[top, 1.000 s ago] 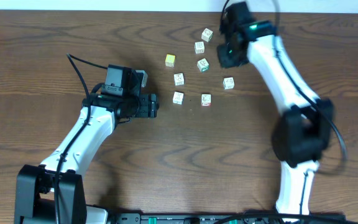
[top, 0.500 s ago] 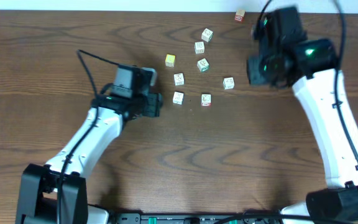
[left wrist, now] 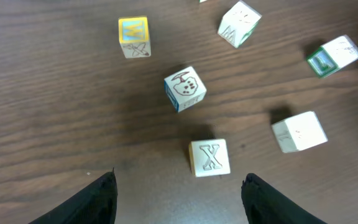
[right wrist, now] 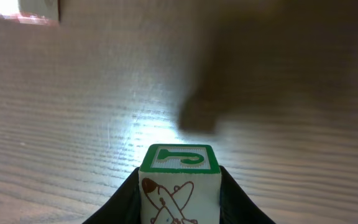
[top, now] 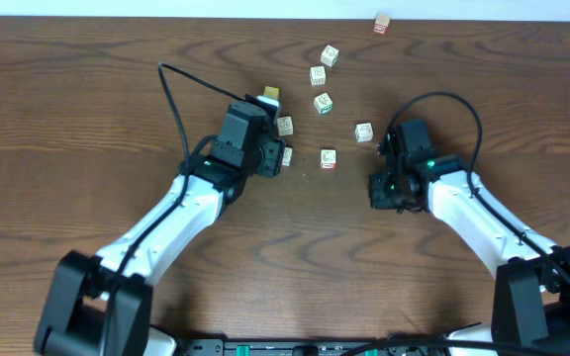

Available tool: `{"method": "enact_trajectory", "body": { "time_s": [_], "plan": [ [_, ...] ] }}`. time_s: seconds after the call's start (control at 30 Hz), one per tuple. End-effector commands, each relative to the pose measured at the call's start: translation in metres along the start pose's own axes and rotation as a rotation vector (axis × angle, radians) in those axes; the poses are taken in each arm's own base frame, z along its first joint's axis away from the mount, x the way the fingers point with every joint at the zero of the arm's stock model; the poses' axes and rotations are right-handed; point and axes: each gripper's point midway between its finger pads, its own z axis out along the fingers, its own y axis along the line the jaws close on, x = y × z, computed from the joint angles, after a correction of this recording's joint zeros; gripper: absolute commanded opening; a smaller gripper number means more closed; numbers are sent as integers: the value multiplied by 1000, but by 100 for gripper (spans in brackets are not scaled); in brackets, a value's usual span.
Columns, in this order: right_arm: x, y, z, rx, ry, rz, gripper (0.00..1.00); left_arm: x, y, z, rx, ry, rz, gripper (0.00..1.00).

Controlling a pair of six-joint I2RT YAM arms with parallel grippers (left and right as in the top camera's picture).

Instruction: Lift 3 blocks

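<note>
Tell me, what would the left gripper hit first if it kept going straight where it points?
Probably the X block, just ahead of the left gripper, in line with its open jaws; how high it hovers is unclear.

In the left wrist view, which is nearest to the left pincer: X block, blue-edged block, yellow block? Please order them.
1. X block, just ahead of the left pincer.
2. Blue-edged block, centre.
3. Yellow block, upper left.

Whitish X block sits flat, X face up, slightly skewed; red-edged block lies near it to the right, not touching; yellow-tinted block sits well apart farther back, roughly square-on; all on the table
</note>
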Motion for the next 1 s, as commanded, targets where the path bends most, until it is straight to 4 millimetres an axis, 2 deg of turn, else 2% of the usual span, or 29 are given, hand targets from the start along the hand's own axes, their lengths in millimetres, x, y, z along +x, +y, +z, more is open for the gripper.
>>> {"method": "enact_trajectory", "body": {
  "time_s": [0.0, 0.23, 0.43, 0.57, 0.67, 0.83, 0.97],
  "plan": [
    [4, 11, 3, -47, -4, 15, 9, 12, 6, 24, -30, 46, -15, 65],
    [9, 12, 14, -40, 21, 8, 8, 27, -13, 48, 9, 81, -11, 65],
    [30, 14, 43, -27, 124, 8, 5, 23, -28, 54, 34, 51, 12, 65],
    [44, 21, 61, -20, 178, -17, 5, 23, -27, 58, 29, 48, 12, 65],
    [47, 28, 67, -24, 183, -33, 5, 27, -25, 63, 20, 53, 12, 64],
    [50, 44, 67, -66, 185, -58, 5, 34, -24, 71, 16, 71, 13, 64],
    [57, 48, 67, -65, 204, -69, 4, 32, -19, 72, -11, 62, 13, 63]
  ]
}}
